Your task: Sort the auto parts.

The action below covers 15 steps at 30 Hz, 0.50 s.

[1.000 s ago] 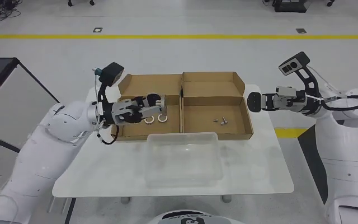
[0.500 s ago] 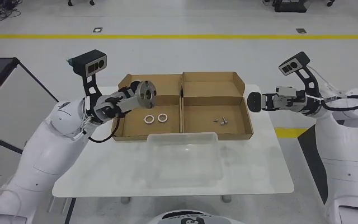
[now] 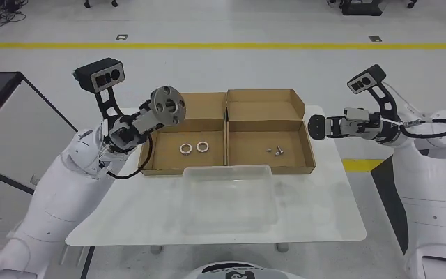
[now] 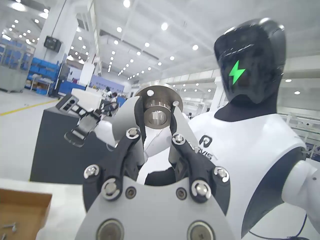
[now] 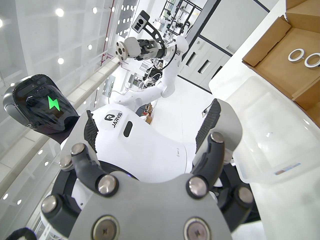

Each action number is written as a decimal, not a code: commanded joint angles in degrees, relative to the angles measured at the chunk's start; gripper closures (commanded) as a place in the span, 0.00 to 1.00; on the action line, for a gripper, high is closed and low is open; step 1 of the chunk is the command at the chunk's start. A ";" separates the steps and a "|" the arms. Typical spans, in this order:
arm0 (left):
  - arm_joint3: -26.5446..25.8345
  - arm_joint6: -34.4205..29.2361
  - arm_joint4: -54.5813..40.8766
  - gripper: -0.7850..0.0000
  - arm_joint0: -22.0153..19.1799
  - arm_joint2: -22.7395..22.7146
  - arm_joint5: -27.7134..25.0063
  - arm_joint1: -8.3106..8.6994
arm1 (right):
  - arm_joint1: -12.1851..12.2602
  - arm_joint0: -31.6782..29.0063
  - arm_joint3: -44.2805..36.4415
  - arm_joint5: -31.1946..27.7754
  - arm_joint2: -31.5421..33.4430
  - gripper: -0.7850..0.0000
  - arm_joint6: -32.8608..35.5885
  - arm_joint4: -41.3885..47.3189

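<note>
Looks like a big factory hall: high ceiling with rows of round lights (image 4: 126,3), yellow line (image 3: 223,45) painted across the pale floor (image 3: 230,70), blue bins (image 4: 40,67) on racks far off.

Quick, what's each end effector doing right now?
Left end effector: closed on the metal part.
Right end effector: open, holding nothing.

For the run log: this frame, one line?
left gripper: shut on flanged hub, held high | right gripper: open, empty, at table edge | two rings: in box
</note>
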 commanded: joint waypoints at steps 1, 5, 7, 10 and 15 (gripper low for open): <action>-0.74 3.04 -3.34 1.00 -0.24 0.72 -1.54 -0.71 | 0.00 0.00 0.00 0.00 0.00 0.00 0.00 0.00; -2.35 5.50 -9.29 1.00 -0.97 1.09 -1.54 -2.16 | 0.00 0.00 0.00 0.00 0.00 0.00 0.00 0.00; -2.69 5.23 -11.57 1.00 -1.06 0.82 -1.54 -2.96 | 0.00 0.00 0.00 0.00 0.00 0.00 0.00 0.00; -3.25 4.69 -15.71 1.00 -0.71 0.15 -1.54 -4.35 | 0.00 0.00 0.00 0.00 0.00 0.00 0.00 0.00; -3.13 1.91 -20.89 1.00 0.22 -1.15 -1.54 -6.63 | 0.00 0.00 0.00 0.00 0.00 0.00 0.00 0.00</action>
